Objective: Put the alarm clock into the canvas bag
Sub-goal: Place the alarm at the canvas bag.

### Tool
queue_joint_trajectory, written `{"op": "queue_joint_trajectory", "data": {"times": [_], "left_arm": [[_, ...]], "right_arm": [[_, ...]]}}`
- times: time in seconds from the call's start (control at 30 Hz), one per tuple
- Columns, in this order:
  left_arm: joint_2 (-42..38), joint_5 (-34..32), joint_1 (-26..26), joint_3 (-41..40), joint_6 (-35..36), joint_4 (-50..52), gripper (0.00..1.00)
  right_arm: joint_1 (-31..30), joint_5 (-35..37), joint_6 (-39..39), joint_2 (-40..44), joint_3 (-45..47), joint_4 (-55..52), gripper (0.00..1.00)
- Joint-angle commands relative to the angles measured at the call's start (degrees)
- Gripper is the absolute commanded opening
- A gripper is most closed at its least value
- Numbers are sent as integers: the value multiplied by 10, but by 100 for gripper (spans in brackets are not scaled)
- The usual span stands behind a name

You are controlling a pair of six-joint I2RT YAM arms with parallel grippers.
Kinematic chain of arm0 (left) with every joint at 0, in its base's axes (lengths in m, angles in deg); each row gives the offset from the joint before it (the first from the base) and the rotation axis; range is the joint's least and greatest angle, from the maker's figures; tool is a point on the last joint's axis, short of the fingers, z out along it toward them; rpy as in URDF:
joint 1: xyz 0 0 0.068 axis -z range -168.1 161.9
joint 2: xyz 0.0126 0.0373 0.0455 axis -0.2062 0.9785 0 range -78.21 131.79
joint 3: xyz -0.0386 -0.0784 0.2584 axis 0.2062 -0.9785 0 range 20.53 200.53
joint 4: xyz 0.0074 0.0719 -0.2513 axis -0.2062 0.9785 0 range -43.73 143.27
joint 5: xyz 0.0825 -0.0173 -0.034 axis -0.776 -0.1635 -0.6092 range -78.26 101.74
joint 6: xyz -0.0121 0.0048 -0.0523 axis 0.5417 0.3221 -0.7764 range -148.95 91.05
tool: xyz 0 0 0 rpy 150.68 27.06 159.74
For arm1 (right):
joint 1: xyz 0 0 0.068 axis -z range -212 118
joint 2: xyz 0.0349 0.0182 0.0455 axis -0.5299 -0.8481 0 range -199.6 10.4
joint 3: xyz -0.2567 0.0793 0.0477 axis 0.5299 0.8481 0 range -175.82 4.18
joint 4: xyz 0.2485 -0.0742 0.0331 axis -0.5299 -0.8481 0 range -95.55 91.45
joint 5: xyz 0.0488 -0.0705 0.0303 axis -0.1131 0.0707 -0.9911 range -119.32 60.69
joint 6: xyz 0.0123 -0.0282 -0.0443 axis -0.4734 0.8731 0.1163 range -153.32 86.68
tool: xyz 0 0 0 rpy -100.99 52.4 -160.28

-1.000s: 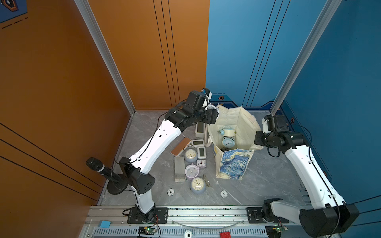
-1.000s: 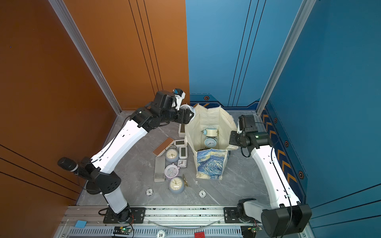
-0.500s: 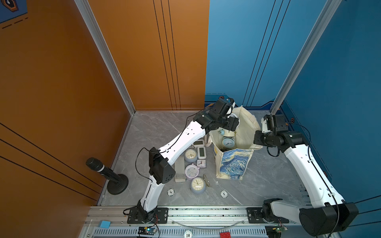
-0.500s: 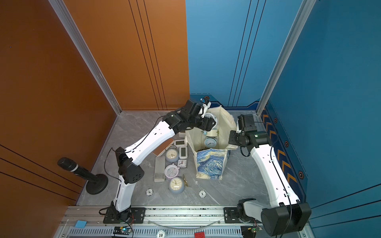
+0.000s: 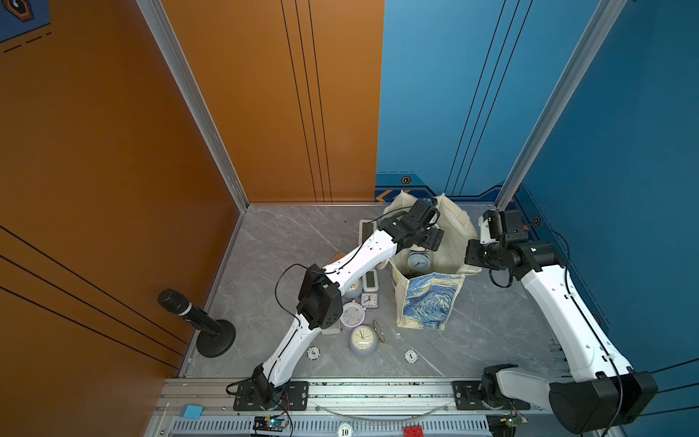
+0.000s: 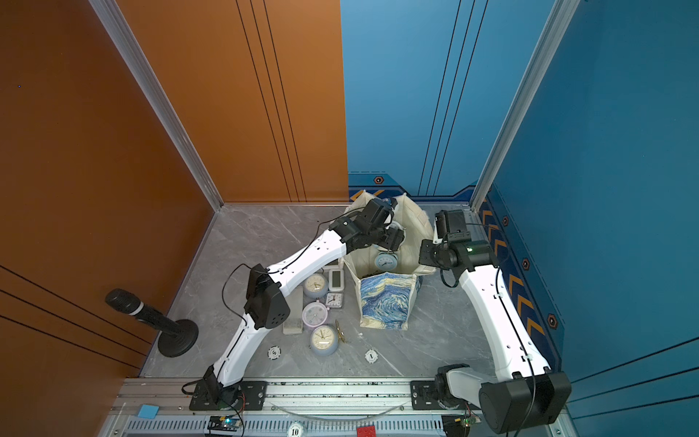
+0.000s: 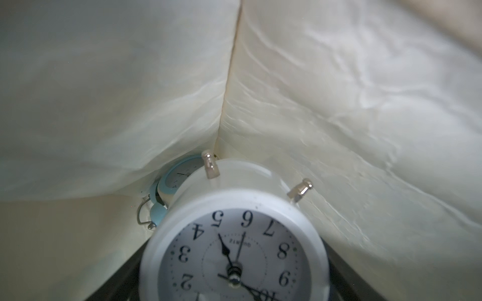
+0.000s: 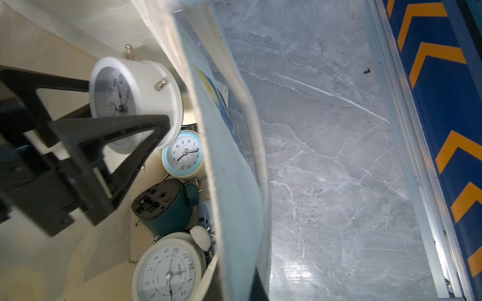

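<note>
The canvas bag stands open at the back of the floor, its swirling blue print facing front. My left gripper reaches down into its mouth, shut on a white alarm clock. Its black fingers clamp the clock's sides above the bag's cream lining. Below the held clock lie a light-blue clock, a dark teal one and a cream one. My right gripper is shut on the bag's right rim.
Several more clocks lie on the marble floor left of the bag, among them a round grey one and a lilac one. A microphone on a stand is at the left wall. Two round chips lie near the front rail.
My left arm has swung right from beside the bag to over its mouth and gone down into it with the white clock. The right arm has stayed on the rim.
</note>
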Motion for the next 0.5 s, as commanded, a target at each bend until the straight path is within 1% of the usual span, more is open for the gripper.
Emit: {"op": "queue_joint_trajectory", "data": {"times": [0.0, 0.27, 0.33, 0.47], "left_arm": [[26, -26, 2, 25, 7, -38, 56], [77, -25, -3, 30, -7, -44, 59], [86, -25, -4, 30, -8, -44, 61], [88, -17, -8, 25, -11, -44, 74]], "right_arm": [[-6, -12, -10, -5, -13, 11, 5], [-9, -12, -11, -8, -11, 12, 5], [-10, -12, -12, -9, -11, 13, 5], [-12, -10, -13, -9, -11, 13, 5]]}}
